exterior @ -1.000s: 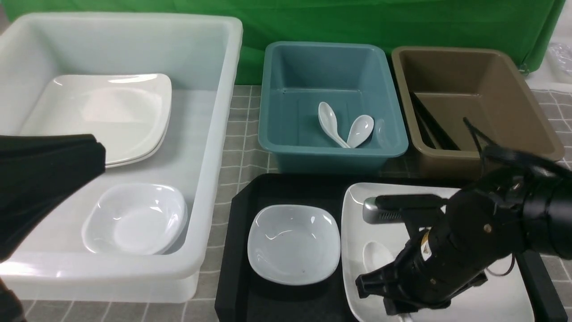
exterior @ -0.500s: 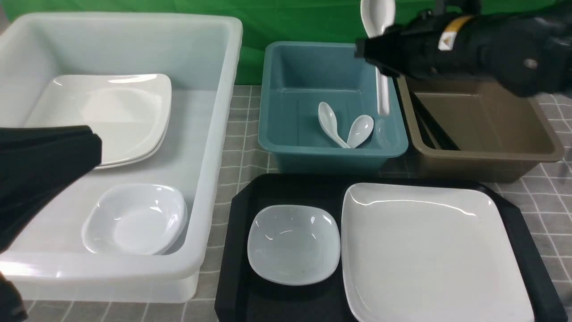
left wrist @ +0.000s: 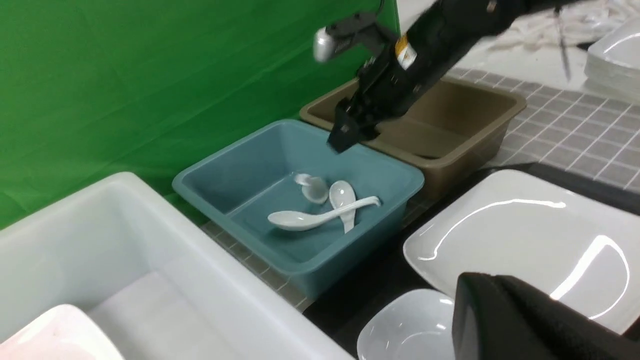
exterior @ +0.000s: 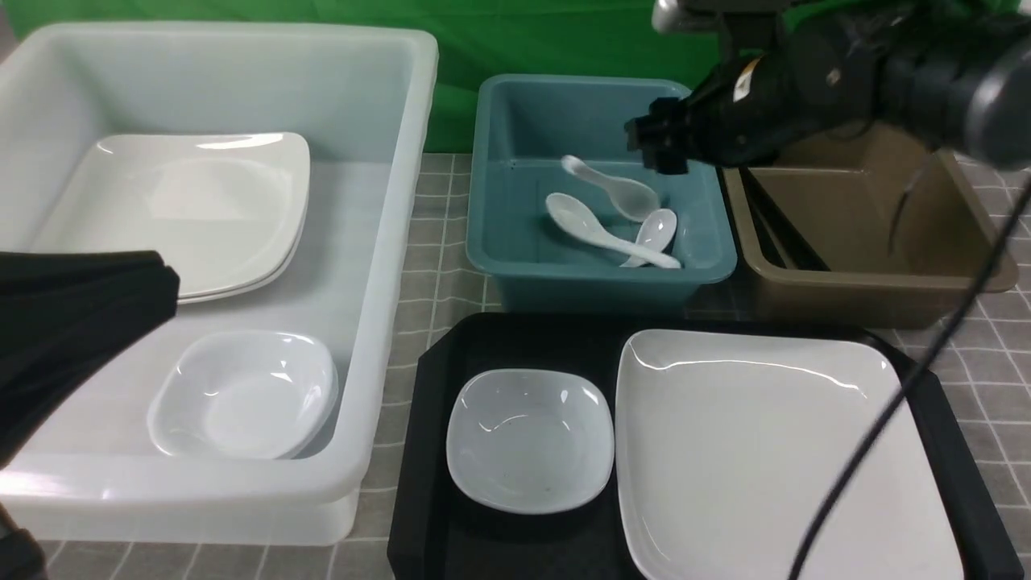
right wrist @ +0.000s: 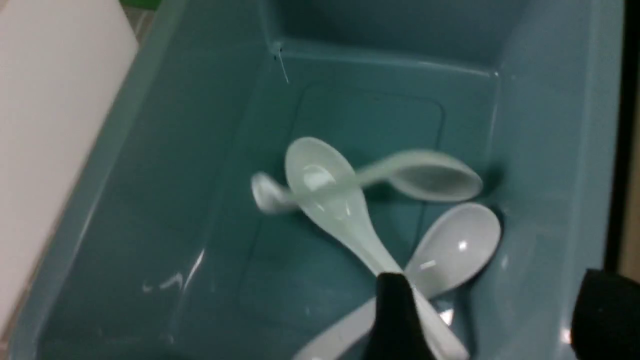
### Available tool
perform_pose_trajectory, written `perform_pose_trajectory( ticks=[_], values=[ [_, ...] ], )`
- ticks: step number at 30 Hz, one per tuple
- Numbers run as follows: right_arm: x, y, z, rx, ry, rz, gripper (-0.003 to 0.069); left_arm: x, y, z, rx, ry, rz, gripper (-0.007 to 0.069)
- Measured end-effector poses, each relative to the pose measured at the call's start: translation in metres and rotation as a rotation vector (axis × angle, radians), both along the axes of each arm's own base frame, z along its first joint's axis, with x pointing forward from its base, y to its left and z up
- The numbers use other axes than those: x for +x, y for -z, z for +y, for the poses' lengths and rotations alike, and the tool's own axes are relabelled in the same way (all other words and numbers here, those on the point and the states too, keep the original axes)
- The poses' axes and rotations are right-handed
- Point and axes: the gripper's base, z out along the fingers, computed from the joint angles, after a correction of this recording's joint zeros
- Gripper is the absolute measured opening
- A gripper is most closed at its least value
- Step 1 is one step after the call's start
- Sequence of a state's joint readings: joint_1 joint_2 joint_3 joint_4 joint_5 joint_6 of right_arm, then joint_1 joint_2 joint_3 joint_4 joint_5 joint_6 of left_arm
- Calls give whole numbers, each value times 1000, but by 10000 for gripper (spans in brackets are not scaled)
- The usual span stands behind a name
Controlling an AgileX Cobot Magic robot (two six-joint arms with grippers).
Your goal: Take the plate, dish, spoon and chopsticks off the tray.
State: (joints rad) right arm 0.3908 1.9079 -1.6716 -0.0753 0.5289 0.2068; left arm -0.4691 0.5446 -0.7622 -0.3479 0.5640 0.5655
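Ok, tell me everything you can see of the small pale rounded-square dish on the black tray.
The small glossy pale grey-white dish is a shallow rounded-square bowl, ceramic-looking. It sits upright and empty but for a tiny dark speck, on the left part of the black tray, close beside the large white plate; whether they touch is unclear.
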Motion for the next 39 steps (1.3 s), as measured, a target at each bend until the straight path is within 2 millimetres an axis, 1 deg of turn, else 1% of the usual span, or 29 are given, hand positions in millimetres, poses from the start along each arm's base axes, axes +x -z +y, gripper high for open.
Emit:
perform_pose_trajectory(
  ticks=[1, 2, 3, 4, 5, 6, 7, 8, 9, 11, 13, 15, 16, 18, 20, 26, 29, 33, 37, 39],
  values=[
    [-12, -12, -3, -27, -13, 30, 386, 0, 0, 0, 3, -1, -1, 4],
    [-31, -30, -4, -57, -34, 66, 328, 0, 0, 0, 5, 0, -2, 4],
    [-40, -36, -5, -75, -43, 90, 300, 0, 0, 0, 5, 0, -1, 4],
    [-60, -44, -3, -106, -66, 146, 258, 0, 0, 0, 6, 0, -2, 4],
    [-78, -51, -2, -123, -87, 175, 246, 0, 0, 0, 7, 1, -1, 4],
    [-98, -50, 2, -157, -119, 229, 234, 0, 0, 0, 11, 0, -2, 4],
    [-125, -45, 10, -200, -175, 284, 237, 0, 0, 0, 13, -1, -3, 4],
    [-137, -41, 14, -218, -203, 307, 244, 0, 0, 0, 14, -1, -4, 4],
    [-159, -30, 18, -251, -246, 349, 259, 0, 1, 1, 17, -2, -5, 4],
    [-195, -7, 30, -303, -324, 413, 304, 0, 1, 1, 17, -2, -5, 4],
    [-223, 19, 37, -348, -364, 472, 361, 0, 1, 1, 18, -3, -5, 4],
    [-243, 45, 41, -384, -390, 494, 427, 0, 1, 1, 17, -2, -5, 5],
    [-248, 54, 45, -388, -403, 481, 456, 0, 1, 1, 17, -2, -5, 5],
    [-252, 72, 49, -404, -395, 456, 524, 0, 1, 1, 17, -2, -5, 6],
    [-248, 82, 54, -426, -382, 425, 554, 0, 1, 1, 17, -2, -5, 7],
    [-228, 111, 65, -427, -360, 381, 570, 0, 0, 0, 7, 1, 0, 17],
    [-216, 126, 65, -429, -343, 384, 571, 0, 0, 0, 0, 3, 3, 18],
    [-201, 135, 59, -418, -311, 387, 573, 0, 0, 0, 0, 3, 3, 21],
    [-199, 135, 58, -407, -312, 378, 573, 0, 0, 0, -1, 3, 5, 21],
    [-198, 136, 59, -405, -324, 371, 561, 0, 0, 0, -2, 3, 5, 21]
  ],
)
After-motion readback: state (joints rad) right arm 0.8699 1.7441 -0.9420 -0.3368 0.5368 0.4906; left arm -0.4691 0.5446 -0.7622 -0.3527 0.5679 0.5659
